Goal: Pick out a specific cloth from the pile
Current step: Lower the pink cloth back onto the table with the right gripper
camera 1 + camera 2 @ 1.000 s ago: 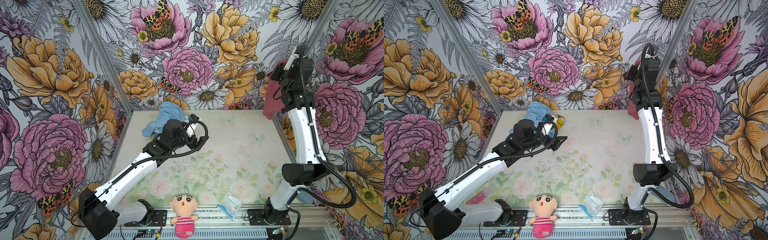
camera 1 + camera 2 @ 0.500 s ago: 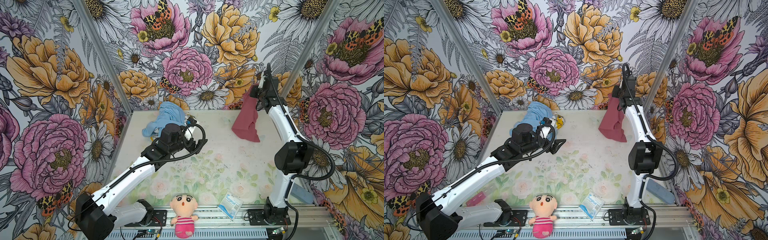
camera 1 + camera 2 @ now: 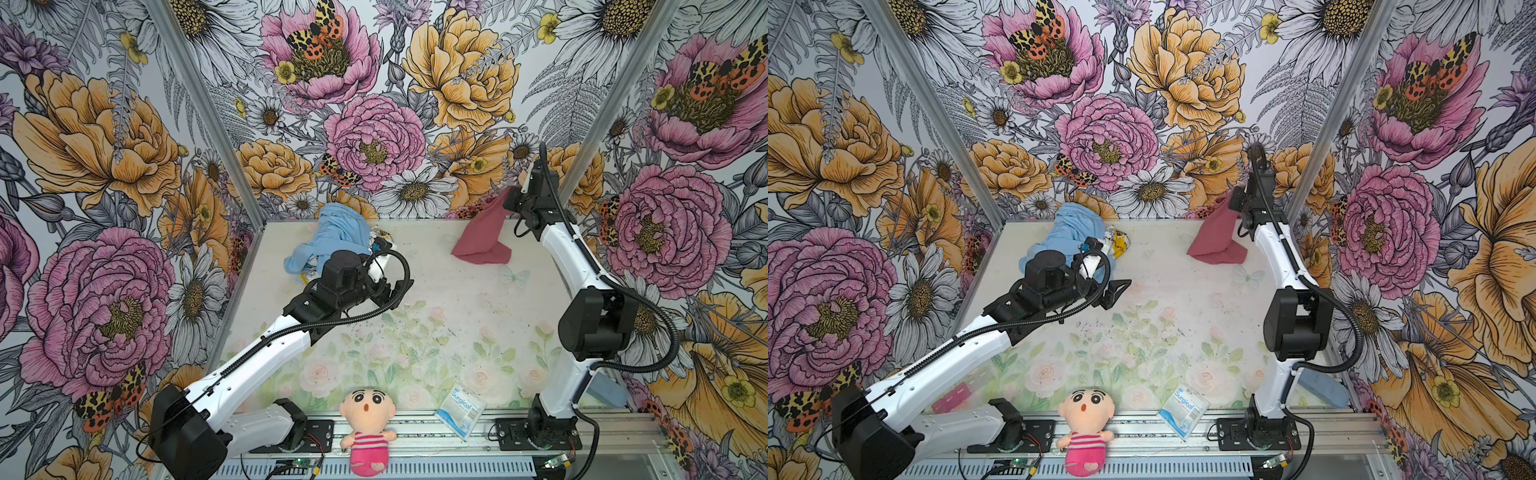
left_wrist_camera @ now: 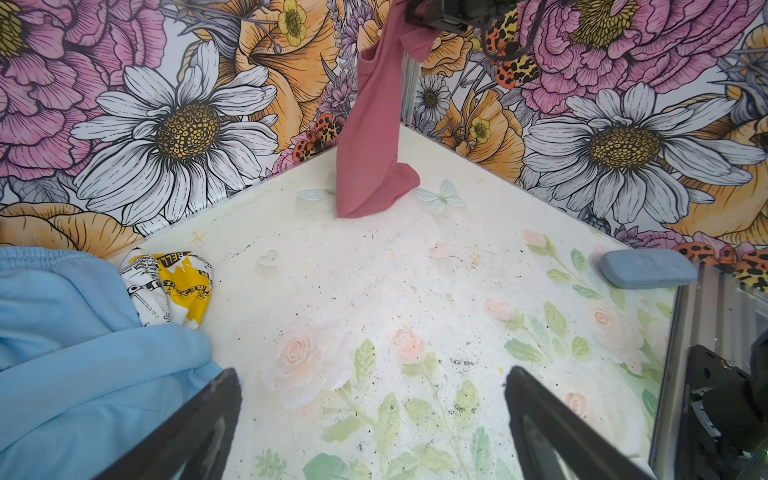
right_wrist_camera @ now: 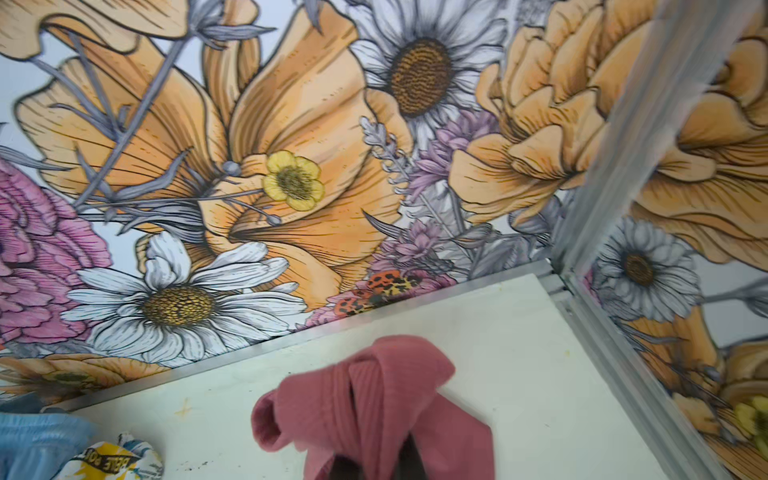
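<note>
We see the rose cloth (image 3: 482,243) at the far right of the desk (image 3: 457,324), well apart from the pile (image 3: 332,237), which sits at the far left against the back wall. The right jaws are shut tight on the cloth's upper corner, raised near the far right corner. From there the fabric hangs down, and in the left wrist view its lower end rests crumpled on the desk. The pile is a large light blue cloth (image 3: 1067,232) with a white-and-yellow printed cloth (image 4: 166,286) bunched against its right side; no rose fabric shows in it.

The left jaws are spread fully apart and hold nothing. They hover over bare desk at the pile's near right edge, pointing toward the rose cloth.

We judge the main step done, since the wanted cloth is out of the pile and clear of the others. What seems left is to lower the held corner and let go.
</note>
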You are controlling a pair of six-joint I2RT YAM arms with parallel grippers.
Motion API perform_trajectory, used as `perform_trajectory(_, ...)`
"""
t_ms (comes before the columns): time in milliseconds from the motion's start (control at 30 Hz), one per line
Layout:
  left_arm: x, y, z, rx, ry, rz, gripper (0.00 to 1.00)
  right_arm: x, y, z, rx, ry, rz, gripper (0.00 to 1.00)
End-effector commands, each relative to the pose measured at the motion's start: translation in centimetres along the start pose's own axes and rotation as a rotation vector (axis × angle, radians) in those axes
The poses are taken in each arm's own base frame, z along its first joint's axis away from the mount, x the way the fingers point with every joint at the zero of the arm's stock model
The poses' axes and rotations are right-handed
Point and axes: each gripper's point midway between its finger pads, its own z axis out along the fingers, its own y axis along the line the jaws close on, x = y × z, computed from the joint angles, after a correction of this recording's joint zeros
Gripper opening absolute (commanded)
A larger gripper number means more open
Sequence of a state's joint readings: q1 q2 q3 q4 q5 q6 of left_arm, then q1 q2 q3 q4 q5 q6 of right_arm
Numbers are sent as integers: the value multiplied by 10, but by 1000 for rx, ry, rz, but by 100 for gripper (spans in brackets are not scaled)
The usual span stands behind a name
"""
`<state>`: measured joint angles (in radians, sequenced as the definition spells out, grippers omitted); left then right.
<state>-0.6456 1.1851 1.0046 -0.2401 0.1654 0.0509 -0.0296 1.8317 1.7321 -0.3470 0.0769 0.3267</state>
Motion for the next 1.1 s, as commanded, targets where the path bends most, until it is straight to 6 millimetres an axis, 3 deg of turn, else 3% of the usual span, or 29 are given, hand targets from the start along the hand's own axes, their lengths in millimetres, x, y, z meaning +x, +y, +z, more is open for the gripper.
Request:
perform_trajectory(0, -16, -6, 7, 32, -31, -3, 99, -11, -21, -21, 84, -60, -60, 0)
perform_trajectory(133, -18, -10, 15, 56, -25, 0, 99, 7, -42, -14, 145, -17, -91, 0)
perform_trajectory(267, -18, -12, 15, 57, -24, -2, 99, 20, -36, 4, 109, 15, -115, 0)
perform_trajectory(467, -17, -8, 7, 27, -26, -5, 99, 43, 23, 35, -1, 50, -163, 0)
perform_trajectory(633, -14, -3, -2, -7, -23, -5, 99, 61, 76, 47, -125, 83, -154, 0)
perform_trajectory(733, -13, -2, -2, -13, -21, -7, 99, 77, 91, 54, -187, 125, -100, 0)
perform_trajectory(900, -14, -4, 1, -4, -17, -9, 99, 108, 78, 62, -157, 192, -31, 0)
perform_trajectory(1067, -14, -4, 8, 1, -16, -3, 99, 120, 33, 59, -174, 187, 181, 0)
